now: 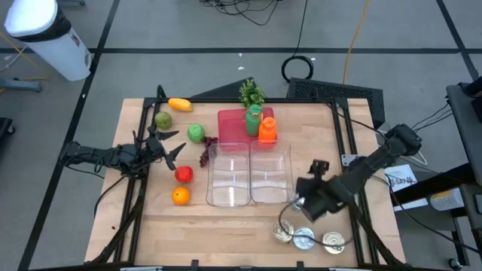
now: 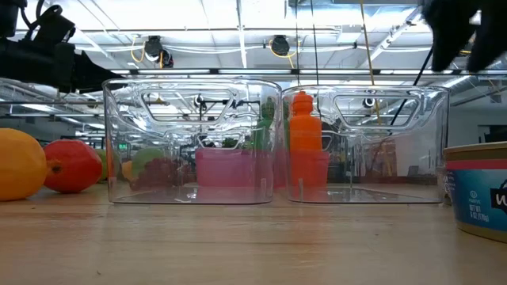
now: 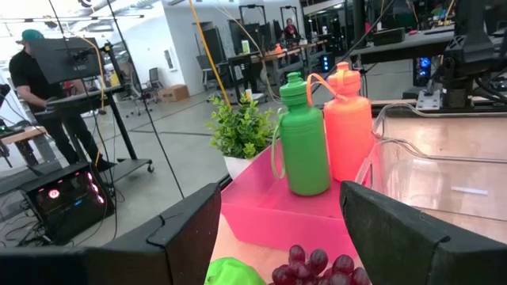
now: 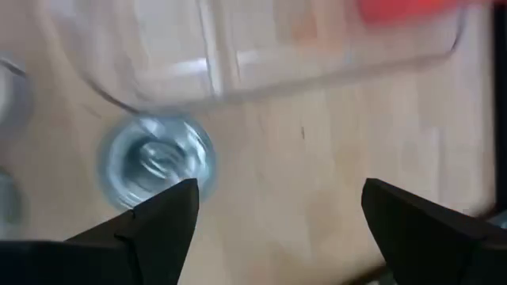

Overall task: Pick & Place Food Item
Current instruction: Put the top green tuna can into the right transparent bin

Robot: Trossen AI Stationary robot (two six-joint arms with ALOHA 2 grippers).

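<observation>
My right end effector [image 1: 305,202] hangs released and empty above the worktop [image 1: 233,218], just short of the cans [image 1: 305,238] by the near edge; the blurred wrist picture suggests one can [image 4: 156,161] lies off to one finger's side. I'd centre over that lid before descending, keeping clear of the clear bins [image 1: 248,175]. The left end effector [image 1: 172,148] waits released beside the fruit.

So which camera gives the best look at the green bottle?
The left wrist view: the green bottle stands upright, large and unobstructed on the pink tray, beside the orange bottle. The high view shows only its top from above. The low view glimpses it through the clear bins. The right wrist view misses it.
</observation>
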